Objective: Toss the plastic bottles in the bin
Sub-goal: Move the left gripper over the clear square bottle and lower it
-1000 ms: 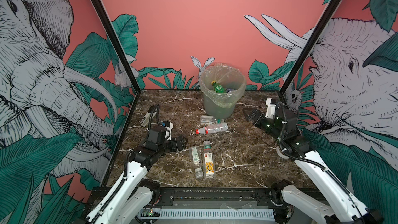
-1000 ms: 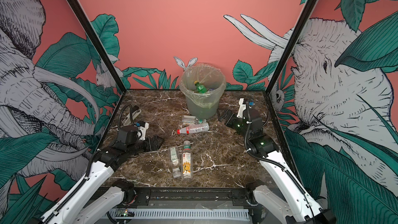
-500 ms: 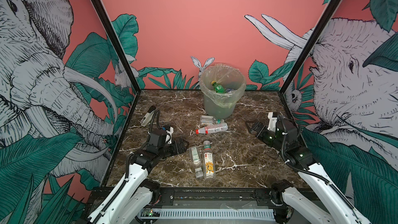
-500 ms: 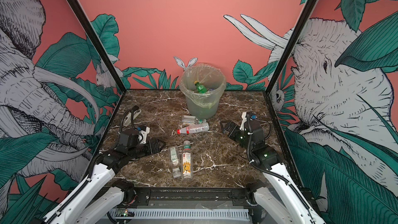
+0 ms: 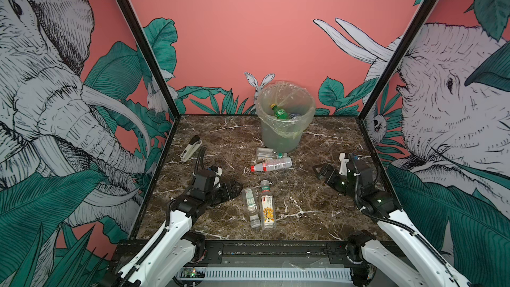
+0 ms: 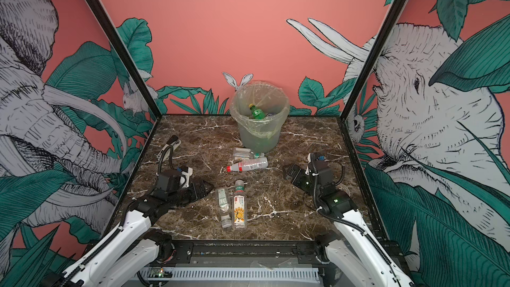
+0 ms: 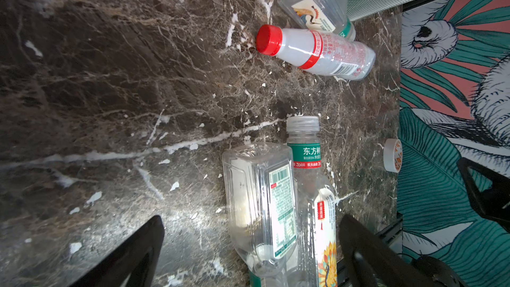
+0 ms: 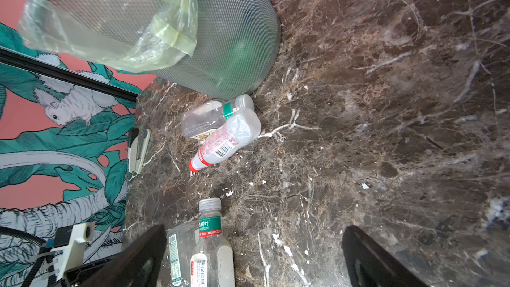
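Plastic bottles [image 5: 267, 208] — four lie loose on the marble [image 5: 303, 208]: two side by side, just beside your left gripper [image 5: 234, 189], two at the foot of the bin [image 5: 278, 136]. Both grippers gape empty — left seemingly poised to straddle one, right gripper [image 5: 318, 169] facing the far pair.

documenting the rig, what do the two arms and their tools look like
The left arm and right arm have white shells low down, black joints higher up, and black ribbed cables alongside. The left tool and right tool are black, with white brackets; green lights dot the right arm.
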`<state>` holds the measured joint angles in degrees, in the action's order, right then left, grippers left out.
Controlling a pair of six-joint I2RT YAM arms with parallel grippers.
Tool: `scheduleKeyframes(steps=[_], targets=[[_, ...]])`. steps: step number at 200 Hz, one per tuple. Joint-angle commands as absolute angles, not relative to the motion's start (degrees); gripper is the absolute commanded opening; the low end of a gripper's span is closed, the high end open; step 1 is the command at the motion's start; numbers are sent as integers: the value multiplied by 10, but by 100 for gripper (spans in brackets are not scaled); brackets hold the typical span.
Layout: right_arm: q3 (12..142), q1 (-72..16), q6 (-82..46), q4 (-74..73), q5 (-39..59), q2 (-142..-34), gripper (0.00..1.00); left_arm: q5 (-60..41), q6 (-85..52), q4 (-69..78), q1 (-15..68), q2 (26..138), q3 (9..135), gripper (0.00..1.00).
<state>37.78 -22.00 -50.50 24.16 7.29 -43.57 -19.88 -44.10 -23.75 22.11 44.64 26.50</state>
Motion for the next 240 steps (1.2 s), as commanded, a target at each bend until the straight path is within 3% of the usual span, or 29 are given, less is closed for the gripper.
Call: scheduleKeyframes(steps=[1, 149, 240], targets=[[369, -221, -495, 213, 67, -443, 99, -195, -457, -224, 233, 446, 259, 99], [323, -221, -508, 193, 68, -422, 99, -135, -463, -230, 340, 579, 327, 99], [305, -221, -530, 176, 76, -416, 99, -97, -486, -238, 385, 597, 327, 99]])
